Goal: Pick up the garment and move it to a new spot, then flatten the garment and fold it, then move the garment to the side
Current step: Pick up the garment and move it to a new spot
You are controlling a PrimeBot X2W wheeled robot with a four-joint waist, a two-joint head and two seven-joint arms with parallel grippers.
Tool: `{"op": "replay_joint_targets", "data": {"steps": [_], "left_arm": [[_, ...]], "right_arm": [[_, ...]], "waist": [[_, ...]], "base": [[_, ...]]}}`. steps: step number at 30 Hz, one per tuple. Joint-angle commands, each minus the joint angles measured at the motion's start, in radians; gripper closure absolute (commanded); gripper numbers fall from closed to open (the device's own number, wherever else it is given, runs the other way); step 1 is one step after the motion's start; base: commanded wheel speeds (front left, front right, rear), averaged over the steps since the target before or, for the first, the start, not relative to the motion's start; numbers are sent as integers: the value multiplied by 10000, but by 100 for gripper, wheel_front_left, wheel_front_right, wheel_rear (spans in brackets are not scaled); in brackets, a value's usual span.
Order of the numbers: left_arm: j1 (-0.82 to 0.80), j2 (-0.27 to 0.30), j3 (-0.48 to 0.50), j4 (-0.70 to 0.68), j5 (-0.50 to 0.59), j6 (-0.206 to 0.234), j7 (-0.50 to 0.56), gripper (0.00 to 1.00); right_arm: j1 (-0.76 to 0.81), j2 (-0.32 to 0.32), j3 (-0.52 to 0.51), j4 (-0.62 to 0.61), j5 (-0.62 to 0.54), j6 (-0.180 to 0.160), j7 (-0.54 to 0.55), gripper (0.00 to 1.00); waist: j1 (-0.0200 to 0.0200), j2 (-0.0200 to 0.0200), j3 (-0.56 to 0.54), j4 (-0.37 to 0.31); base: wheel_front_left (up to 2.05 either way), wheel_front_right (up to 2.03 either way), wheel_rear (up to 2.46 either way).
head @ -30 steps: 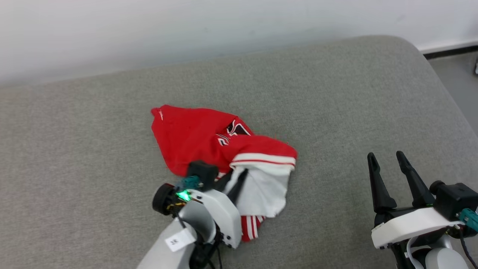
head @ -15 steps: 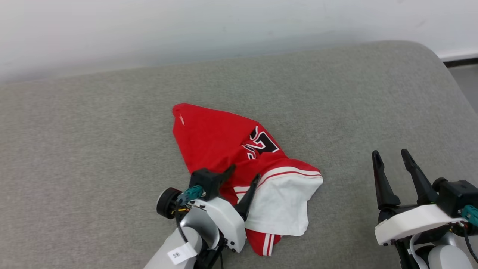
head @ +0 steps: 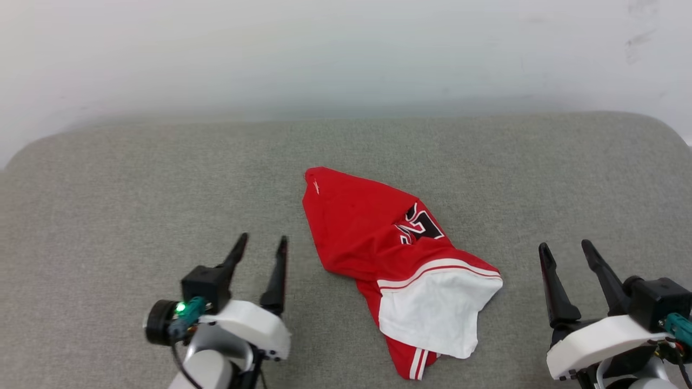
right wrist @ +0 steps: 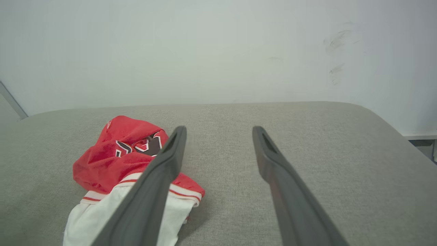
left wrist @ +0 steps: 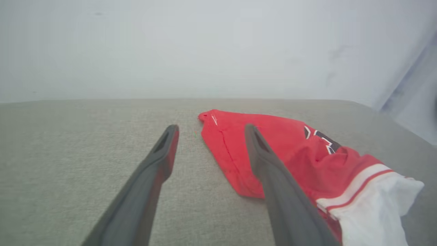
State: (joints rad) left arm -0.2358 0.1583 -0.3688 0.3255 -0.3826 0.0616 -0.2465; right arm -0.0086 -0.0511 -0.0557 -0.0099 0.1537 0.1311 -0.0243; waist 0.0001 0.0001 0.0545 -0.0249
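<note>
Nearest the robot, the left end effector (head: 263, 237) is hovering over the grey upholstered bench (head: 135, 189) at the lower left of the head view. Its 2 dark fingers (left wrist: 153, 171) are standing wide apart and holding nothing. A small green light (head: 180, 308) is glowing on its wrist housing. At the lower right, the right end effector (head: 564, 245) is also spreading its 2 fingers wide and gripping nothing.

Between the 2 arms, the garment (head: 367, 227) is lying crumpled on the bench. It is sitting just beside the left end effector with a strip of bare fabric showing between them, and it is lying nearly as close to the right one.

Its closest part is a short piece of red-and-white striped trim (head: 416, 370), which is poking out from under a white sleeve panel (head: 432, 313). A white band with a thin red line (head: 438, 267) is running along the top of that panel.

Farther out, the bright red body is bunching around a black-and-white print (head: 421, 224) that is partly tucked into a fold. The red cloth is narrowing to a corner carrying a tiny white mark (head: 315, 187).

Beyond the garment, the bench is stretching back to its rounded far edge, where a pale wall (head: 324, 54) is rising.
</note>
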Motion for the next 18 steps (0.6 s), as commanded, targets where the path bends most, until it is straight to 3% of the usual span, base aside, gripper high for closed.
{"op": "replay_joint_targets", "data": {"steps": [1, 8, 18], "left_arm": [[277, 214, 269, -213, -18, 208, -83, 0], [1149, 791, 1083, -965, -27, 700, -165, 0], [1974, 1031, 1103, -1654, 50, 861, -173, 0]], "right_arm": [[225, 15, -19, -123, -26, -7, 63, 0], [706, 15, 10, -350, 30, -7, 345, 0], [1202, 15, 21, -655, 178, -7, 524, 0]], "waist": [[-1, -1, -210, 150], [-1, -1, -631, 242], [-1, -1, -922, 216]], "base": [[0, 0, 0], [0, 0, 0], [0, 0, 0]]}}
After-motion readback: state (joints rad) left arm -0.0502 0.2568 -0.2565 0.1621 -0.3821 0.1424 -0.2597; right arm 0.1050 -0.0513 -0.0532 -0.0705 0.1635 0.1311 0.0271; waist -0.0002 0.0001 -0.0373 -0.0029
